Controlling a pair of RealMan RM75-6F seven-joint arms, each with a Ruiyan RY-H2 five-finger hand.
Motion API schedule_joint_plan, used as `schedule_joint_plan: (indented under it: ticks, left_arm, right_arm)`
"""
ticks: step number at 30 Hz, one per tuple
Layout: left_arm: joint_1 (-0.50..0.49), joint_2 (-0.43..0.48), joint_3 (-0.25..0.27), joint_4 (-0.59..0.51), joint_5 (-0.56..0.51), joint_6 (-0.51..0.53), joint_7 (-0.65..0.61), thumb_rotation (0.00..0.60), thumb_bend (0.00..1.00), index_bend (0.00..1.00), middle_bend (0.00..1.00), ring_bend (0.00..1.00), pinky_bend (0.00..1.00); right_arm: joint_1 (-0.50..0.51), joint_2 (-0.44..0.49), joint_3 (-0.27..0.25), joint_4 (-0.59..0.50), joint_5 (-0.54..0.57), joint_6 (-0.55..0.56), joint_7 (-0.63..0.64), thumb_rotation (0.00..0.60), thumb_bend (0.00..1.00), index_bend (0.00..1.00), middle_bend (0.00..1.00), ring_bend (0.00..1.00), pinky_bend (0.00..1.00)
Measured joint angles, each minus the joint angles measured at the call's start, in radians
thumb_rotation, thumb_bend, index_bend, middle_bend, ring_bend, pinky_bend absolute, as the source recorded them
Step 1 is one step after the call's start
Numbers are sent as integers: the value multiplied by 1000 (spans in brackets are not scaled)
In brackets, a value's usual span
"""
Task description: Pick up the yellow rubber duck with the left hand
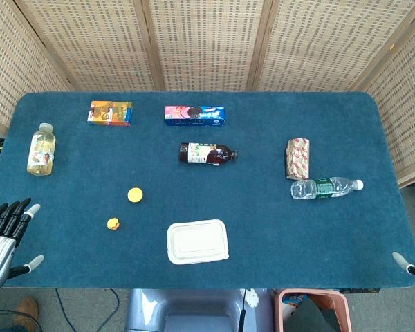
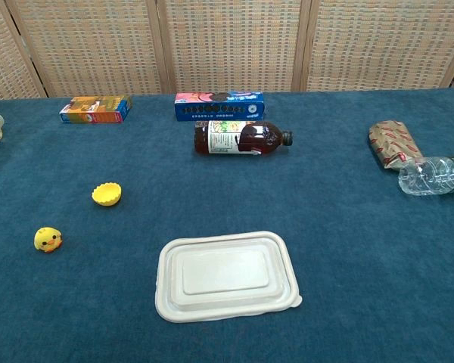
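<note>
Nearest the camera, a white lidded food tray is seen lying flat on the blue worktop. To its left the yellow rubber duck sits upright on the cloth, well apart from the tray, with a small yellow cup beyond it and nothing touching either. In the head view the duck is found toward the near left part of the worktop.

The left hand is seen only in the head view, at the left edge high over the worktop, with its fingers spread apart and nothing held. Of the right hand only fingertips at the right edge are shown, but they stand well apart, so it is spread.

The step in hand is judged to be the reach, with the grasp not yet begun. The left hand would best be carried inward over the cloth and brought above the duck, the fingers kept wide until the small body lies between thumb and fingers. A low, gentle closing is advised, since so light and rounded a toy could be nudged away or squeezed out. The yellow cup should be avoided on the way.
</note>
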Motion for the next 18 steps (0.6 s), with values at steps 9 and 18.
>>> schedule_joint_plan:
  ticks: [9, 18]
  left_arm:
    - [-11, -2, 6, 2, -1, -30, -9, 600, 0, 0, 0, 0, 0]
    - [-76, -25, -10, 19, -78, -176, -31, 600, 15, 153, 0, 0, 0]
  right_arm:
    - [3, 2, -2, -2, 4, -12, 5, 600, 0, 0, 0, 0, 0]
    - [6, 7, -5, -11, -2, -18, 5, 600, 0, 0, 0, 0, 0]
